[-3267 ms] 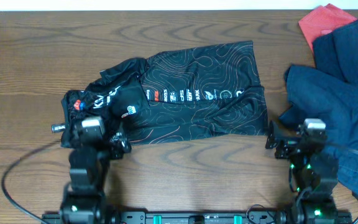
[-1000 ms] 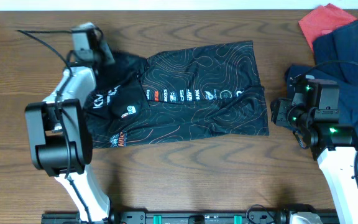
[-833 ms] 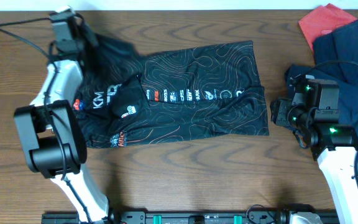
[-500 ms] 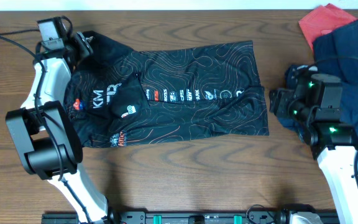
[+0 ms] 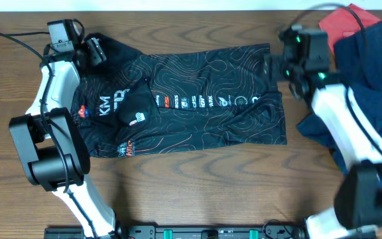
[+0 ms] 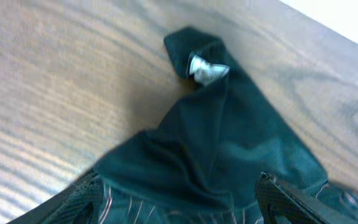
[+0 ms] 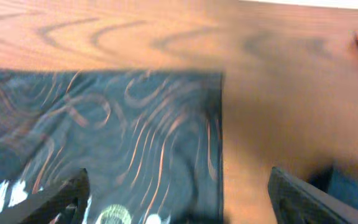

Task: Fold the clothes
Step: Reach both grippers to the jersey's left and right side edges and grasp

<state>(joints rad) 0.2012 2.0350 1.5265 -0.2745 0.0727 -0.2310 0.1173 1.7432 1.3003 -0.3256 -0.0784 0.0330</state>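
Observation:
The black jersey (image 5: pixel 204 99) with thin orange-white contour lines lies spread flat across the table's middle. A small fold with a white logo (image 5: pixel 136 109) lies on its left part. My left gripper (image 5: pixel 95 50) is open over the jersey's far-left corner. In the left wrist view the jaws (image 6: pixel 179 211) straddle a dark pointed flap (image 6: pixel 222 143) with a white tag. My right gripper (image 5: pixel 270 66) is open at the jersey's far-right corner. In the right wrist view the jaws (image 7: pixel 179 205) span the jersey's right edge (image 7: pixel 135 124).
A dark navy fabric pile (image 5: pixel 370 79) lies at the right, under my right arm, and also shows in the right wrist view (image 7: pixel 353 186). A red cloth (image 5: pixel 343 20) sits at the far right corner. Bare wood shows along the front edge.
My left gripper dragged the jersey's left part out toward the far left, spreading it flat. My right arm swung from beside the navy pile up and left to the jersey's far-right corner.

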